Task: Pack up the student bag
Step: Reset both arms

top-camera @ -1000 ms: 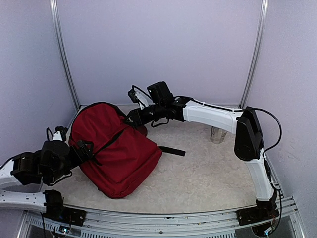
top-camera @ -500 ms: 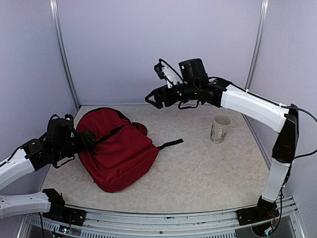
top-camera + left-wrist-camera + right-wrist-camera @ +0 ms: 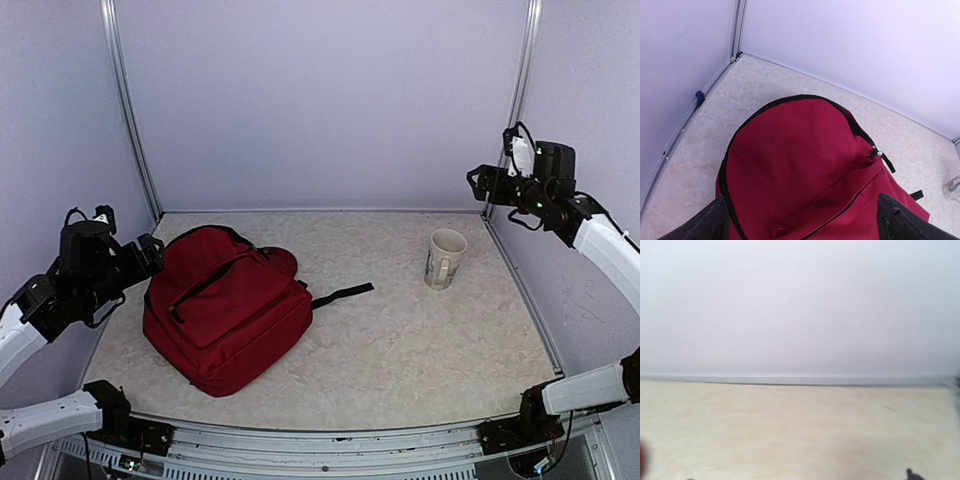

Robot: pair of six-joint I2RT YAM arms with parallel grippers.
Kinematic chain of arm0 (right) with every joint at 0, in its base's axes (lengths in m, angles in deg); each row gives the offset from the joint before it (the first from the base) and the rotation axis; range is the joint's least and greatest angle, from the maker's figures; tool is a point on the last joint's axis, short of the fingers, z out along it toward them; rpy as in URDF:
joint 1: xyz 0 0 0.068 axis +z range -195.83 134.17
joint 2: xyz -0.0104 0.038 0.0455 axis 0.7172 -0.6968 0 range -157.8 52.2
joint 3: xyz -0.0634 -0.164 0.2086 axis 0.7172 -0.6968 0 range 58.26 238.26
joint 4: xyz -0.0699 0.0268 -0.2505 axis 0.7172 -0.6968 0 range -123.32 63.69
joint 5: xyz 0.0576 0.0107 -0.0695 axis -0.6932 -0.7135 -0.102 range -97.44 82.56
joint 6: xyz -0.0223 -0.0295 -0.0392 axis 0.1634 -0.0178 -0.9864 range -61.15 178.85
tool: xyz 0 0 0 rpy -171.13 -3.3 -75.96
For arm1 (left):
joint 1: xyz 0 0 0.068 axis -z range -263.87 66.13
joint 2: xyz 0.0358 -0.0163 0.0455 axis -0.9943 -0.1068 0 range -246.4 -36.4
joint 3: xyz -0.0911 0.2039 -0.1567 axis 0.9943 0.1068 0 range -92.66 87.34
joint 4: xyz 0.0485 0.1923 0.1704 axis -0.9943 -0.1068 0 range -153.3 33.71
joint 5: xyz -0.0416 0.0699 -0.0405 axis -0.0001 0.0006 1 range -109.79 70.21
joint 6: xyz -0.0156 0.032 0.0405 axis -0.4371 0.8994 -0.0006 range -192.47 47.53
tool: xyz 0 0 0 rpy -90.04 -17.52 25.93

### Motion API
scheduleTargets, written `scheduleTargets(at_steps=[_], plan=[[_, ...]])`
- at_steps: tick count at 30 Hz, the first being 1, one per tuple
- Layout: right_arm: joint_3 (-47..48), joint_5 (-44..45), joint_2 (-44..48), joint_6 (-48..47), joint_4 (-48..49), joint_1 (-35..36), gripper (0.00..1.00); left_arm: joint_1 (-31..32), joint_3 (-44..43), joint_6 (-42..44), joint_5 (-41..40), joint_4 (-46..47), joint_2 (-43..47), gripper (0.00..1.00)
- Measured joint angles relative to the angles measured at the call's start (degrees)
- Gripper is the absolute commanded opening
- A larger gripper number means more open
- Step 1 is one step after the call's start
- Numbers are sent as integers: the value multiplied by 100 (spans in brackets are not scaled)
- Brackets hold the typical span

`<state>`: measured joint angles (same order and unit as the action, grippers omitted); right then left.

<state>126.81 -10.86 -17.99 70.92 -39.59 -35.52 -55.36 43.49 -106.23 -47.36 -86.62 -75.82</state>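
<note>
The student bag [image 3: 225, 315], a large dark red backpack with black zippers, lies flat on the left of the table, front pocket up. It fills the left wrist view [image 3: 805, 165], zippers shut as far as I can see. My left gripper [image 3: 152, 250] hovers just left of the bag's top, open and empty, with its fingertips [image 3: 710, 222] wide apart over the bag. My right gripper [image 3: 478, 182] is raised high at the far right near the back corner post. It holds nothing and looks open. Its wrist view is blurred and shows only table and wall.
A white mug [image 3: 443, 258] stands at the back right, and it also shows at the right edge of the left wrist view [image 3: 952, 187]. A small red disc [image 3: 284, 262] peeks out behind the bag. A black strap [image 3: 342, 295] trails right from the bag. Walls enclose the table.
My right arm has swung up from the bag's top and far to the right. My left gripper has drawn back left off the bag. The bag has shifted slightly.
</note>
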Motion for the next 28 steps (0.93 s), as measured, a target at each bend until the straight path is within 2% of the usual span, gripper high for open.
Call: scheduleTargets(at_steps=[4, 9, 12, 17, 22, 28], plan=[[-890, -22, 540, 256, 337, -955, 100, -136, -79, 317, 79, 20, -439, 99], [-1755, 127, 758, 476, 680, -1567, 100, -1211, -531, 699, 815, 457, -1309, 99], [-2179, 197, 765, 573, 885, -1676, 100, -2052, -656, 758, 1292, 988, -1563, 99], [-2852, 417, 828, 804, 1285, -1716, 100, -2962, -634, 800, 1652, 1746, -1821, 99], [-3399, 713, 831, 1060, 1687, -1718, 100, -3296, -157, 898, 1773, 2680, -1932, 99], [-3932, 1003, 850, 1233, 2103, -1718, 100, -3497, 317, 914, 2131, 3215, -2024, 99]])
